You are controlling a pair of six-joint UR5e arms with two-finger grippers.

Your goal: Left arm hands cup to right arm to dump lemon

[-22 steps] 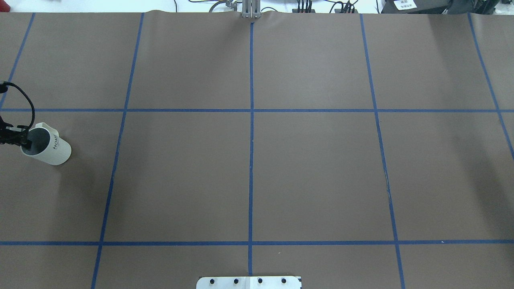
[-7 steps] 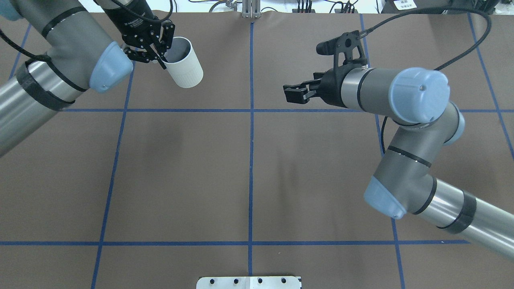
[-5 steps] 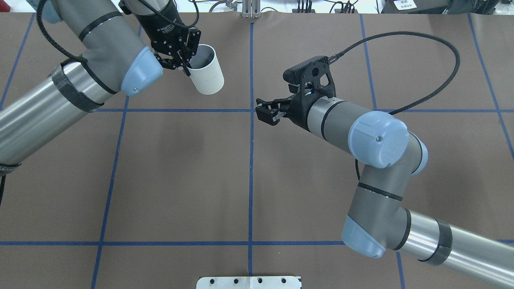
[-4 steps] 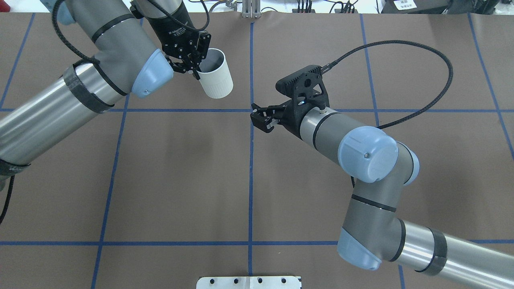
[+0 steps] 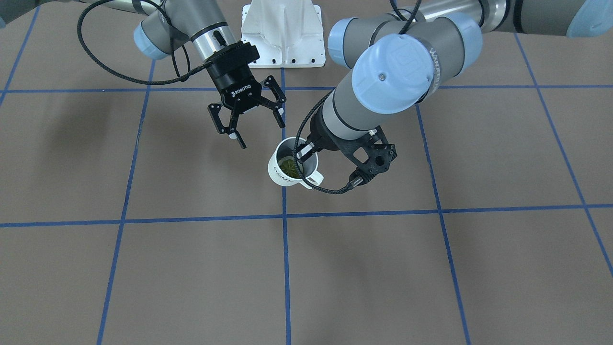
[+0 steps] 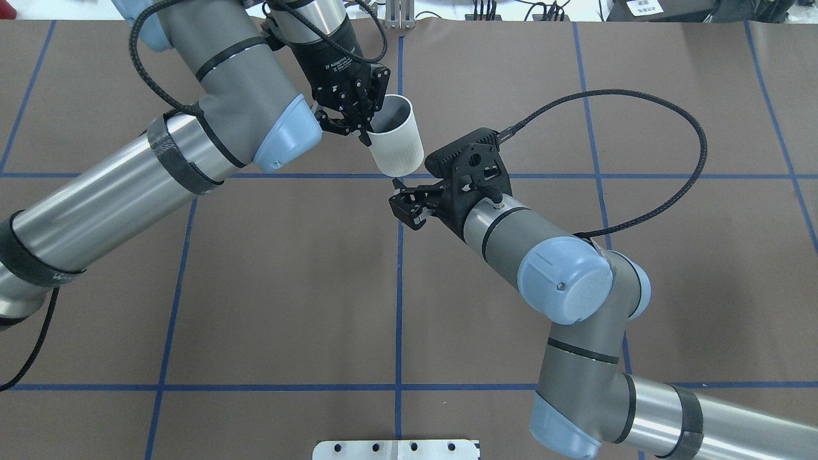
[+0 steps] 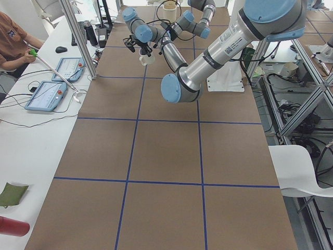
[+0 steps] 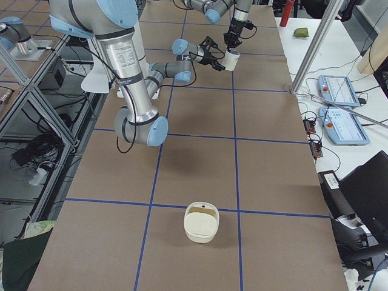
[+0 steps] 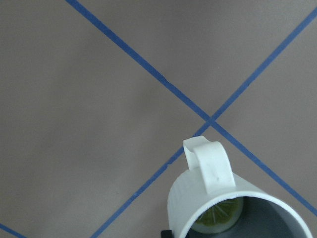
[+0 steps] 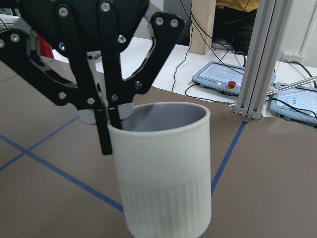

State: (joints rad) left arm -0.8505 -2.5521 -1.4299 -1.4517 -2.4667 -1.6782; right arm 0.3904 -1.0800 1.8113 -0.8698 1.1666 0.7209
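So the left arm (image 6: 128, 185) hangs over the cup (image 6: 397, 150), and the left gripper (image 6: 369, 131) is clamped on the cup's rim, one finger inside, one outside. The right arm (image 6: 530, 249) points at the cup; the right gripper (image 5: 262, 134) is spread wide just beside the cup, not touching. The lemon (image 5: 289, 166) sits inside the cup.
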